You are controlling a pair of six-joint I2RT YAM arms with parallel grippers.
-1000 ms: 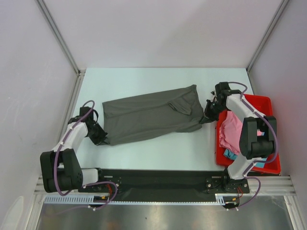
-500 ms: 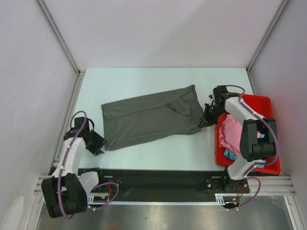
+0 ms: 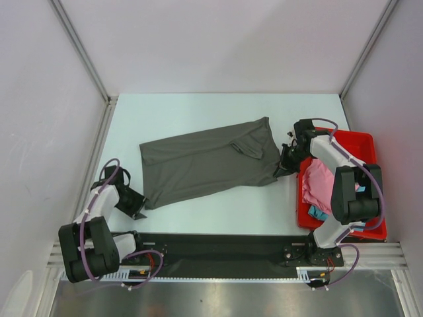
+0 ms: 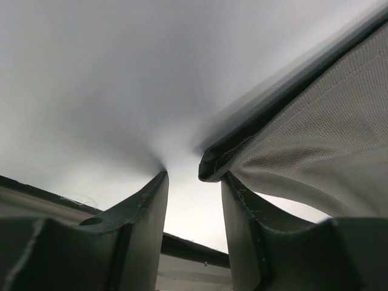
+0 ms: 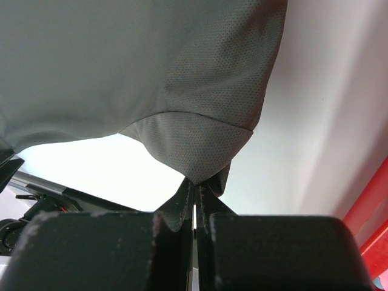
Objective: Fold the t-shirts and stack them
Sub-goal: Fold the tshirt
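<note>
Left gripper (image 3: 134,203) stands open just beside the grey t-shirt's (image 3: 205,162) near-left corner, holding nothing. On the other side, the right gripper (image 3: 283,168) pinches the shirt's right corner. It lies spread on the desk (image 3: 198,112); a pink t-shirt (image 3: 318,179) sits in the red tray (image 3: 360,142).

A red tray (image 3: 357,137) lies at the right of the pale table (image 3: 198,112).

left pincer (image 4: 193,179) parted, right pincer (image 5: 195,187) pinched tight
</note>
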